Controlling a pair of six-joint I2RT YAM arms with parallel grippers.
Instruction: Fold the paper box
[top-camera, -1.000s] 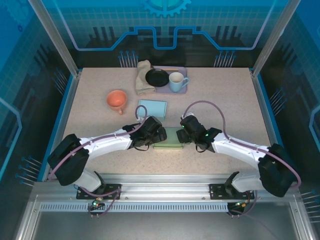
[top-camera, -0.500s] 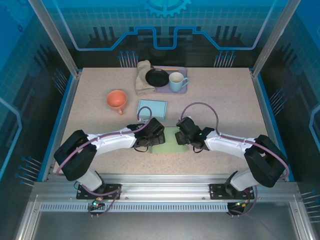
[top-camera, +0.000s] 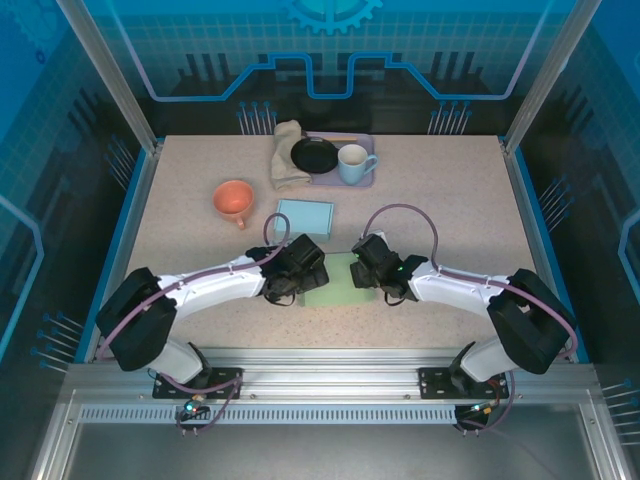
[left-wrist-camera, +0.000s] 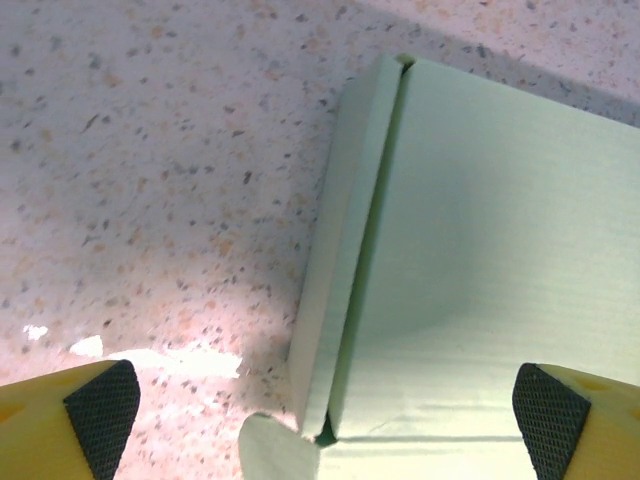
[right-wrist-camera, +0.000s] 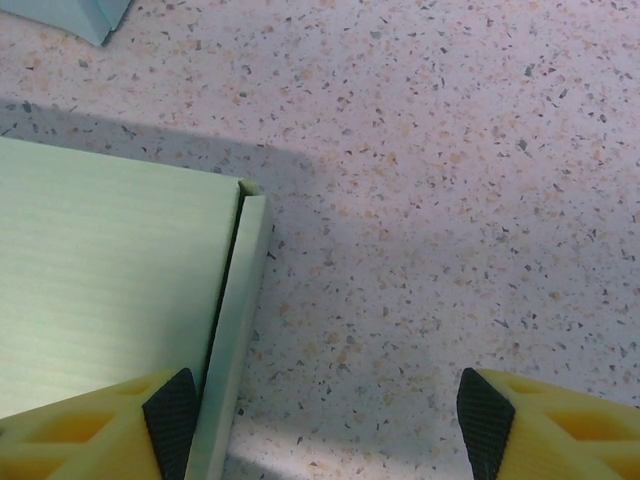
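The pale green paper box (top-camera: 337, 282) is being flanked at the near middle of the bench (top-camera: 470, 200), with the left pincer (top-camera: 303, 272) being held at its left end and the right pincer (top-camera: 366, 268) at its right end, presumably so that both side walls are being lined up for pressing together. The left pincer is being held spread wide, one pad over bare bench and the other over the top panel, so that the left side flap (left-wrist-camera: 335, 250) is being straddled without being touched. The right pincer is being held moderately open and empty, one pad (right-wrist-camera: 172, 408) just at the right side flap (right-wrist-camera: 232, 330), the other over bare bench. The box is being shown lying flat and low, its faintly ribbed panel smooth, its narrow flaps turned along the edges with thin dark seams, and a small rounded tab (left-wrist-camera: 275, 450) sticking out at one corner; the folding is being judged unfinished.
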